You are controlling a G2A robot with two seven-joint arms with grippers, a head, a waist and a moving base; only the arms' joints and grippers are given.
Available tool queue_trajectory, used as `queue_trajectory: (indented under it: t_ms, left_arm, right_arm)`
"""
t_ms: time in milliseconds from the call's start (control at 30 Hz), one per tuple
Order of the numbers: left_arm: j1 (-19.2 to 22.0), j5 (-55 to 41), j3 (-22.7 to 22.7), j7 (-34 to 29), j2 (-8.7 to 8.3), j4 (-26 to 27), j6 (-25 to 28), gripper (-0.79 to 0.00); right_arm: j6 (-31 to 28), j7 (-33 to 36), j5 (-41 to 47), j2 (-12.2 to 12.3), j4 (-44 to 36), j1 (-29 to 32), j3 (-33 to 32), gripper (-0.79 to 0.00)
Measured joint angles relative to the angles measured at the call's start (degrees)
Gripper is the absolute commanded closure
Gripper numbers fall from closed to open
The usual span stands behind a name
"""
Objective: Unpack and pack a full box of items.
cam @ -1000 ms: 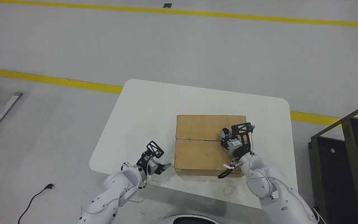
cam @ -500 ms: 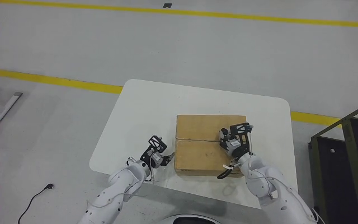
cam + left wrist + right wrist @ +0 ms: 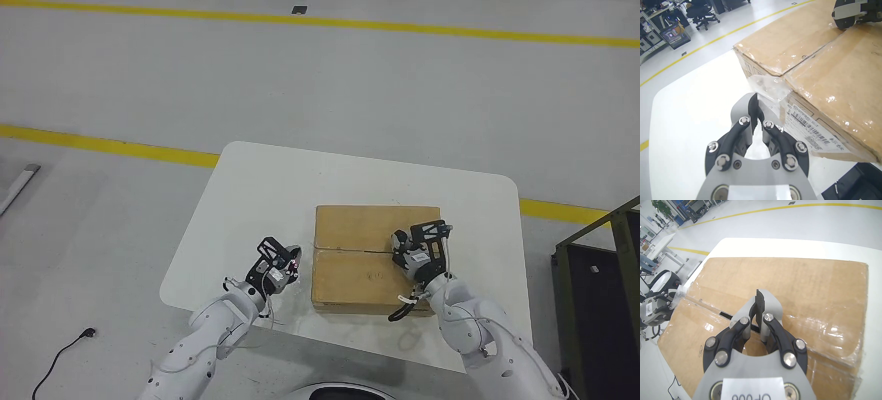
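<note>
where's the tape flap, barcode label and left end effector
tape flap (image 3: pixel 770 86), left wrist view, its loose clear film
barcode label (image 3: pixel 808 128), left wrist view, its printed stripes
left end effector (image 3: pixel 755 100), left wrist view, between its fingertips

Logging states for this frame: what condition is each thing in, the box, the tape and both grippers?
box: closed, flaps taped flat.
tape: end peeled loose at the side of the box, pinched.
left gripper: shut on tape.
right gripper: shut, empty, over the top seam.

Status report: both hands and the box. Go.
Left hand shut, pinching loose tape at the end of the box. Right hand shut, over the top seam. Box closed, not yet unpacked.
</note>
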State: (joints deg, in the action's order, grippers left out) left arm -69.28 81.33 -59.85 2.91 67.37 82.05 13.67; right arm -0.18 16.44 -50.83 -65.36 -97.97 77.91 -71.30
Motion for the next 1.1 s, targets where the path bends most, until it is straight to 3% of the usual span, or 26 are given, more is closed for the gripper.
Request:
queue_trajectory:
  t_ms: [400, 433, 467, 600, 700, 1033, 1100]
  left_arm:
    - [0.4, 4.68, -0.6, 2.1, 0.41, 1.42, -5.04, -0.012]
    - [0.45, 4.77, -0.63, 2.28, 0.49, 1.45, -5.59, -0.163]
    - [0.48, 4.83, -0.66, 2.38, 0.57, 1.46, -6.11, -0.234]
    - [0.8, 5.13, -0.54, 2.69, 0.93, 1.32, -8.21, -0.246]
    - [1.21, 5.31, -0.21, 3.14, 1.24, 0.98, -9.09, -0.302]
    - [2.86, 7.92, 1.37, 4.49, 2.17, -0.28, -10.48, -0.259]
    - [3.19, 8.89, 1.68, 4.98, 2.35, -0.53, -11.27, -0.286]
  right_arm:
    - [-0.09, 0.44, -0.81, -0.41, 0.18, -0.14, 0.22, 0.0]
    - [-0.11, 0.44, -0.89, -0.45, 0.26, -0.12, 0.26, 0.0]
    - [-0.16, 0.44, -0.93, -0.48, 0.32, -0.1, 0.29, 0.0]
    - [-0.39, 0.51, -1.07, -0.59, 0.46, -0.02, 0.3, 0.0]
    - [-0.49, 0.55, -1.12, -0.66, 0.44, 0.07, 0.2, 0.0]
    - [-0.49, 0.66, -0.98, -0.89, -0.13, 0.47, -0.42, 0.0]
    - [-0.37, 0.68, -0.78, -0.96, -0.23, 0.51, -0.49, 0.0]
